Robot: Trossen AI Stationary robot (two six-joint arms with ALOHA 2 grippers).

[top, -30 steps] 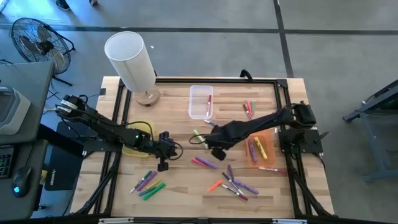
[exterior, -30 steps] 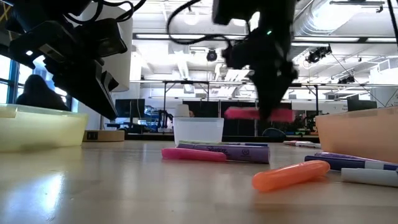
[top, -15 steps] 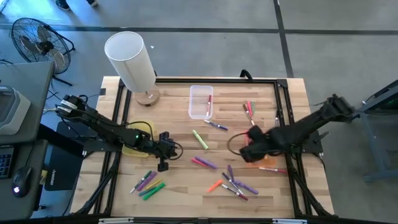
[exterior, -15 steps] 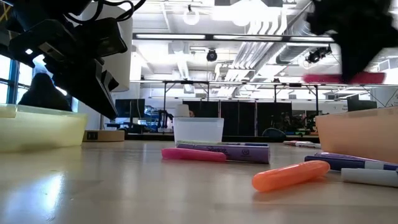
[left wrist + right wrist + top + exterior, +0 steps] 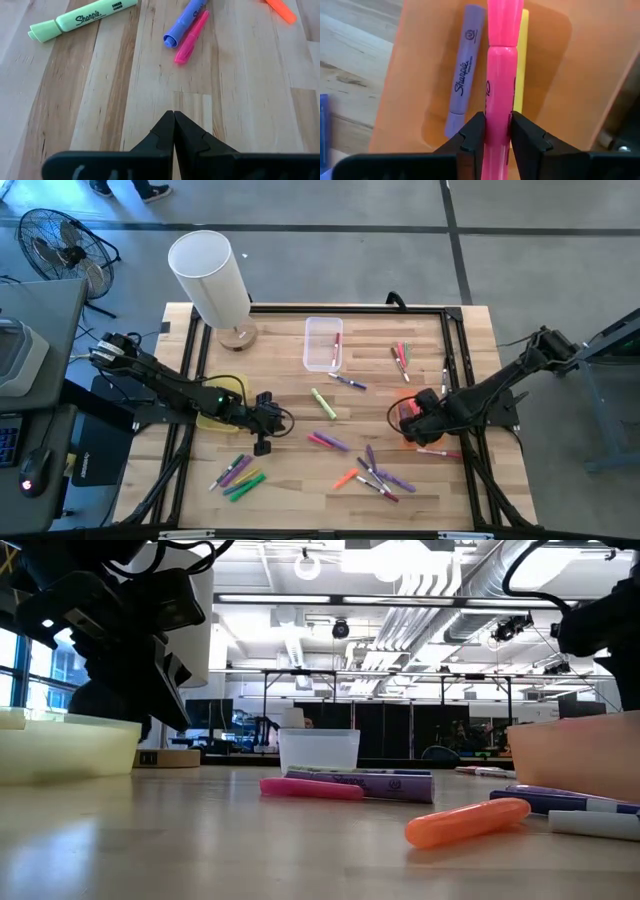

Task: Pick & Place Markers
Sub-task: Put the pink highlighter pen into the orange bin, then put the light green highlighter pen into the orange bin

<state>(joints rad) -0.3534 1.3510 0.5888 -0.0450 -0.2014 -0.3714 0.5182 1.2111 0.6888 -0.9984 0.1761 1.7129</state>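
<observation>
Two arms | right gripper clamps pink highlighter over orange bin, ready to drop | left gripper closed, empty, waiting far from orange bin.

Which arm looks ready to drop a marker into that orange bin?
The right: its gripper holds a pink marker over the orange bin. The left gripper sits shut and empty mid-table.

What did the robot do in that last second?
The right gripper swung from mid-table over to the orange bin, carrying a pink marker it still clamps above the purple and yellow markers inside. The left gripper stayed shut over the table; loose markers didn't move.
</observation>
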